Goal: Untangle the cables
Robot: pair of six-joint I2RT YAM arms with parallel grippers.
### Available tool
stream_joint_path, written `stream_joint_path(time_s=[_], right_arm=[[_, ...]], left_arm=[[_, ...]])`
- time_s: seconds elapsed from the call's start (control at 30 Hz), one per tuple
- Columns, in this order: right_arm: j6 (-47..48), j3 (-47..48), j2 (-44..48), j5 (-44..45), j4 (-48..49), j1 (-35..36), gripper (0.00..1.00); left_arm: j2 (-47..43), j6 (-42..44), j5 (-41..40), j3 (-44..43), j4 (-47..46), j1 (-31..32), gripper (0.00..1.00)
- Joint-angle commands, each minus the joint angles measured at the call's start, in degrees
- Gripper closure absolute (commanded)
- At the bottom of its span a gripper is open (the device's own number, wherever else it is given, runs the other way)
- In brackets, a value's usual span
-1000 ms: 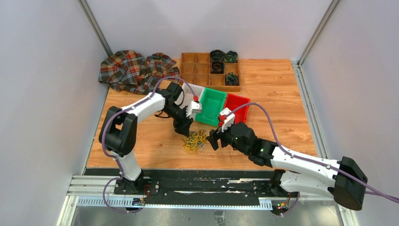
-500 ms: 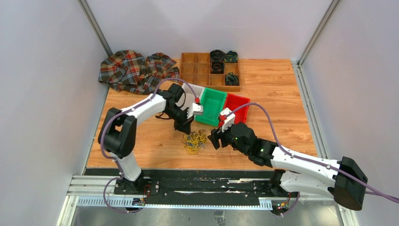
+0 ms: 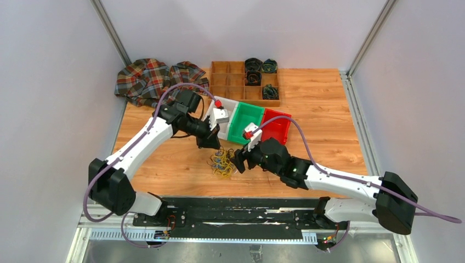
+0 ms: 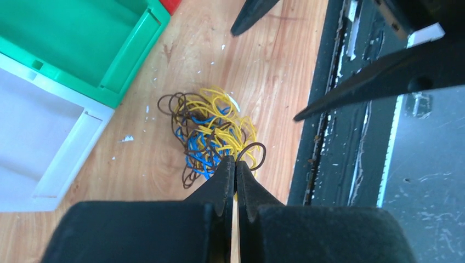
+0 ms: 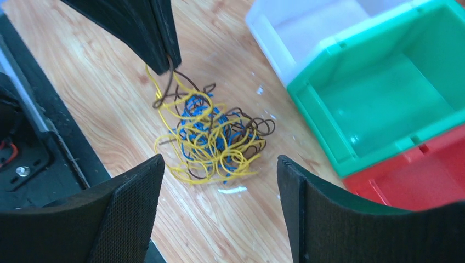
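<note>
The cables (image 3: pixel 222 163) are a palm-sized tangle of yellow, brown and blue loops on the wooden table, also in the left wrist view (image 4: pixel 211 134) and the right wrist view (image 5: pixel 211 137). My left gripper (image 3: pixel 213 144) (image 4: pixel 235 160) is shut at the clump's edge, pinching a thin brown loop that pokes out between its tips. From the right wrist its fingers (image 5: pixel 159 49) show brown and yellow strands rising into them. My right gripper (image 3: pixel 238 162) (image 5: pixel 219 161) hovers open just right of the clump, nothing between its fingers.
A white bin (image 3: pixel 230 107), a green bin (image 3: pixel 247 123) and a red bin (image 3: pixel 277 127) stand side by side behind the clump. A wooden divided tray (image 3: pixel 233 82) with dark coils and a plaid cloth (image 3: pixel 153 82) lie at the back. A black rail (image 3: pixel 236 211) borders the front.
My left gripper has shut on a strand at the clump's edge and its arm has swung. The right gripper has moved left, closer to the clump.
</note>
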State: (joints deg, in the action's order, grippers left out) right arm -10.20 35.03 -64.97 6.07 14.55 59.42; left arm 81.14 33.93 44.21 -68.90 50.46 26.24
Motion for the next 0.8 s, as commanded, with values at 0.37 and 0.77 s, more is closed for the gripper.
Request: stream_joint_path(time_s=[0.37, 0.77], right_arm=[[1.1, 10.6, -8.1, -4.8, 11.0, 2.1, 0.26], [1.9, 12.2, -11.5, -6.6, 13.3, 2.1, 0.75]], left_arm=[[-10.0, -15.5, -1.1, -4.6, 1.0, 0.3, 0.99], [-12.9, -14.9, -1.3, -2.2, 1.0, 0.3, 0.99]])
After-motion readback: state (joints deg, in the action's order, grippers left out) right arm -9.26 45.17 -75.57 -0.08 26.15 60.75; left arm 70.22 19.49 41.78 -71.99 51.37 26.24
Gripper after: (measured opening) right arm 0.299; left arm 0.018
